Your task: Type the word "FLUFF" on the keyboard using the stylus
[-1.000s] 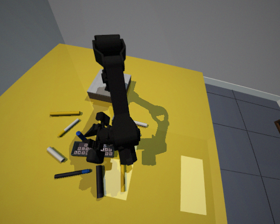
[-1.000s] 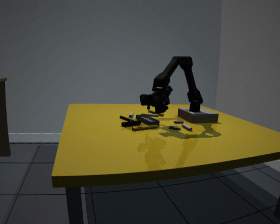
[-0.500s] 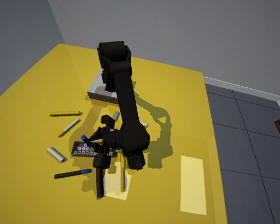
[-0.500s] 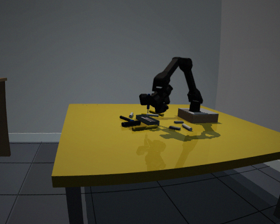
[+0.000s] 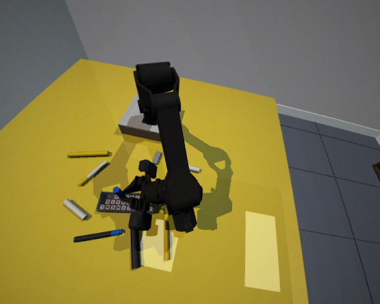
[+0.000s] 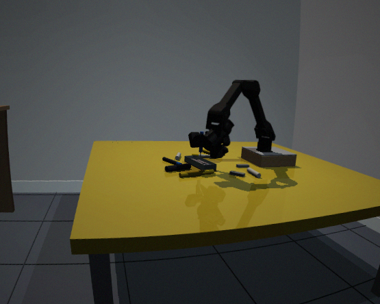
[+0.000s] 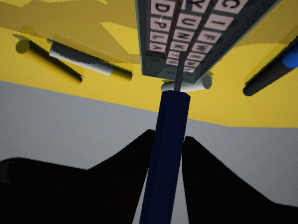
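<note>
The keyboard (image 5: 107,202) (image 6: 200,163) (image 7: 186,22) is a dark slab with rows of pale lettered keys, lying on the yellow desk. The gripper (image 5: 123,195) (image 6: 202,141) (image 7: 170,138) is shut on the stylus, above the keyboard. The stylus (image 5: 117,190) (image 6: 200,149) (image 7: 172,115) has a blue barrel and a thin grey tip. It stands roughly upright, tip down, in the exterior view. In the wrist view the tip overlaps the keys near the keyboard's lower end. Whether it touches a key cannot be told. The arm hides part of the keyboard in the top view.
A thick white cylinder (image 5: 75,209), a black-and-blue pen (image 5: 98,235) and a black cylinder (image 5: 135,248) lie around the keyboard. So do a yellow stick (image 5: 166,239), a white-and-yellow pen (image 5: 93,173) and another yellow stick (image 5: 88,154). A grey block (image 5: 157,157) lies near the arm's base box (image 5: 137,132).
</note>
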`<action>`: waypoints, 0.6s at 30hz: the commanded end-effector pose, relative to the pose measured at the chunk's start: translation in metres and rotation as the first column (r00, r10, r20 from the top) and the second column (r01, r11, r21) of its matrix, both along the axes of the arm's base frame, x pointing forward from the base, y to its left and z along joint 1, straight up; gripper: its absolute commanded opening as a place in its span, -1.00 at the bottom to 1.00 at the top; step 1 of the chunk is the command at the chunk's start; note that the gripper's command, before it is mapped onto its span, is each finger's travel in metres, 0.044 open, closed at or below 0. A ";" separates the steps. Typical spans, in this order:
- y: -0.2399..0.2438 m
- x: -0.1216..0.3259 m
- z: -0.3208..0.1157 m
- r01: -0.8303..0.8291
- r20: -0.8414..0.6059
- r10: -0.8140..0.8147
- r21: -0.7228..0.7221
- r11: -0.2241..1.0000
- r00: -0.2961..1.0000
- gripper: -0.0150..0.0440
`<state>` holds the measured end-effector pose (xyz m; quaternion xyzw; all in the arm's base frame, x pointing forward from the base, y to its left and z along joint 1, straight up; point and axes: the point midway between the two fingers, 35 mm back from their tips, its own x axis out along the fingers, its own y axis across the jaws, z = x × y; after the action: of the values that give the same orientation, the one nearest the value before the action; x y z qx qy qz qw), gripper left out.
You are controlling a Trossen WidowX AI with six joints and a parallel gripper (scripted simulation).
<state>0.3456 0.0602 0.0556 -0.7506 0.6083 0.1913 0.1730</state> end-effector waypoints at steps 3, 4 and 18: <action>0.000 -0.001 -0.003 0.005 -0.002 -0.005 0.002 1.000 1.000 -0.49; 0.000 -0.001 -0.003 0.005 -0.002 -0.005 0.002 1.000 1.000 -0.49; 0.002 0.000 -0.005 0.005 -0.002 -0.005 0.002 1.000 1.000 -0.22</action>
<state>0.3452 0.0607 0.0536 -0.7506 0.6086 0.1915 0.1717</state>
